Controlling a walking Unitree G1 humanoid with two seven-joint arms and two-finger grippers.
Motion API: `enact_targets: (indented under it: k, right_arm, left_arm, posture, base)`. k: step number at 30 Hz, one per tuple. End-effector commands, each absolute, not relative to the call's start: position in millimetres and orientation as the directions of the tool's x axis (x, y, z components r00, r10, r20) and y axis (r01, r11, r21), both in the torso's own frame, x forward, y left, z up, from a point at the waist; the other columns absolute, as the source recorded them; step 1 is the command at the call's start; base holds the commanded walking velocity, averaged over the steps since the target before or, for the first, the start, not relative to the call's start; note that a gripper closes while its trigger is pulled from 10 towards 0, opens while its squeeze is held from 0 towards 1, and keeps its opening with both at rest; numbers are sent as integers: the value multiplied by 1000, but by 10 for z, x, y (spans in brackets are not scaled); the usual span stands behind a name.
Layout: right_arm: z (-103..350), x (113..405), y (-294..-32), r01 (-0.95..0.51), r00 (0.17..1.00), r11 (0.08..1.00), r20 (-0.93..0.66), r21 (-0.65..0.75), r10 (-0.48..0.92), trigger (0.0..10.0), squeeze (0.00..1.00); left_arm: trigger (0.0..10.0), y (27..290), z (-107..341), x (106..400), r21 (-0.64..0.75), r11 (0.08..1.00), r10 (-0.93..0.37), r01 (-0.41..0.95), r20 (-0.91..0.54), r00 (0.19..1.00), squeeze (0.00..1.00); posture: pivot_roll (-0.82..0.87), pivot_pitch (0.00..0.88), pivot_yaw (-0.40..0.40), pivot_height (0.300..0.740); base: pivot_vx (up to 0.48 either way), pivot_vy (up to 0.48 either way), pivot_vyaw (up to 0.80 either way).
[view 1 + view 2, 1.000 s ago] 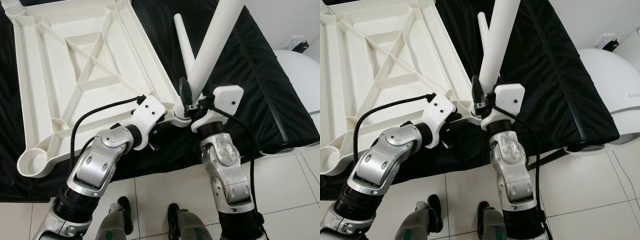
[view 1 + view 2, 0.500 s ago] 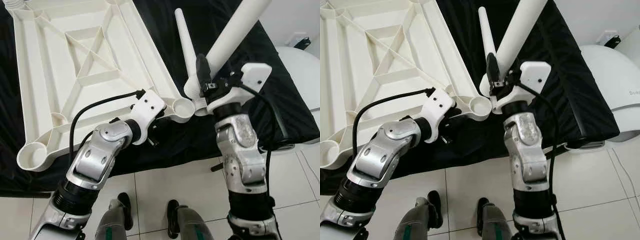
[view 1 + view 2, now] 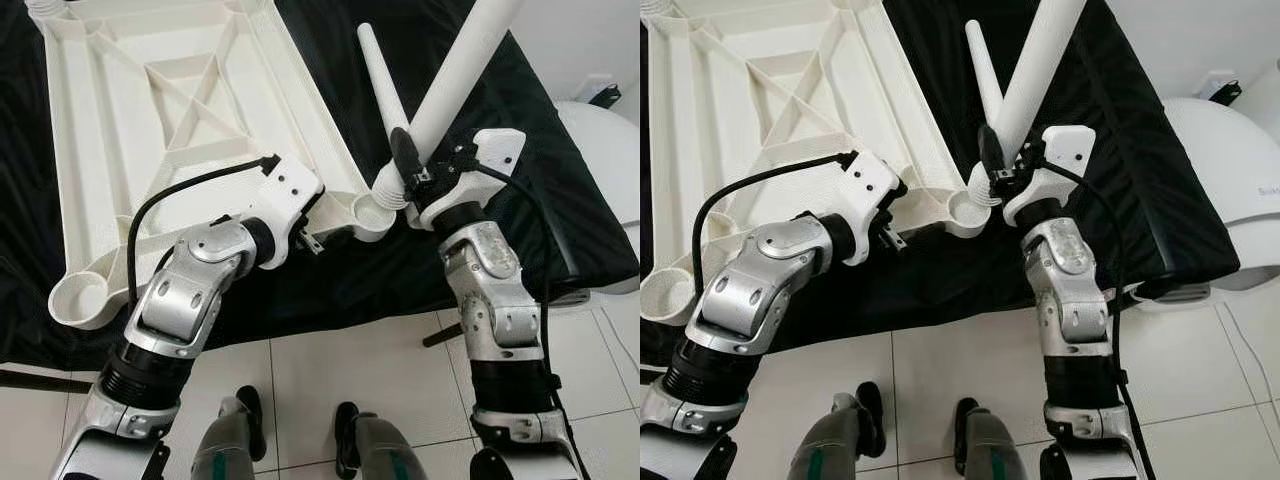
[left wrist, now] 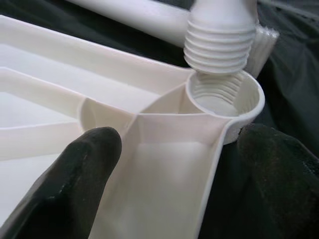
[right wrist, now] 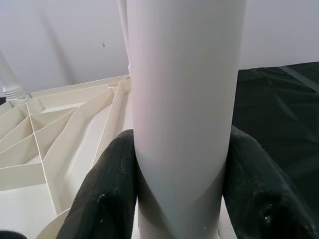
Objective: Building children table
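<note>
Right gripper [image 3: 408, 172] clamps the leg [image 3: 455, 82], threaded end at socket [image 3: 372, 210] rim, axis leaning to 1 o'clock; you'd straighten it. Left gripper [image 4: 169, 164] open, straddling tabletop [image 3: 180, 120] corner.

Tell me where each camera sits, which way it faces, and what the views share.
Eye views: on the head, looking down at both silver arms, the upturned tabletop and black cloth.
Left wrist view: along the left gripper straddling the tabletop's edge, toward the corner socket.
Right wrist view: along the right gripper clamping the table leg.
Shared: the leg and the tabletop.
</note>
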State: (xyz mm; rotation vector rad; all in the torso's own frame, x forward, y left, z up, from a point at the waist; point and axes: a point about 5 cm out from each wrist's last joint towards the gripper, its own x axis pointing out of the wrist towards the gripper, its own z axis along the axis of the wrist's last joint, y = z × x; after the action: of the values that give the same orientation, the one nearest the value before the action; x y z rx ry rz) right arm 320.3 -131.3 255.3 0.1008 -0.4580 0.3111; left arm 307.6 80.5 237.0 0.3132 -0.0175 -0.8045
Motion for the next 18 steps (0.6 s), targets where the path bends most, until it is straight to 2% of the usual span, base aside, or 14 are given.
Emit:
enact_targets:
  k: [1, 14, 15, 16, 18]
  right_arm:
    - [2408, 3257, -1361, -318, 881, 948, 381, 35, 281, 10000, 0]
    - [2503, 3460, -1510, -386, 859, 923, 363, -3, 360, 10000, 0]
    - [2512, 3481, -1520, -402, 854, 916, 359, -6, 377, 10000, 0]
    - [2512, 3481, -1520, -402, 854, 916, 359, -6, 377, 10000, 0]
    - [2536, 3538, -1528, -484, 815, 874, 338, -50, 471, 10000, 0]
  left_arm:
    - [10000, 780, 2419, 3072, 266, 628, -742, 731, -79, 666, 1000]
    - [10000, 759, 2732, 3176, 150, 603, -797, 783, 91, 597, 1000]
    - [10000, 758, 2773, 3188, 147, 595, -803, 790, 109, 585, 0]
    - [10000, 758, 2773, 3188, 147, 595, -803, 790, 109, 585, 0]
    - [10000, 765, 2900, 3231, 128, 565, -824, 815, 148, 547, 0]
  posture:
    - [-20, 221, -41, 740]
    - [-11, 193, -43, 740]
    - [-7, 190, -43, 740]
    - [-7, 190, -43, 740]
    - [-2, 184, -41, 740]
  base:
    - [0, 0, 0]
    - [0, 0, 0]
    - [0, 0, 0]
    - [0, 0, 0]
    - [0, 0, 0]
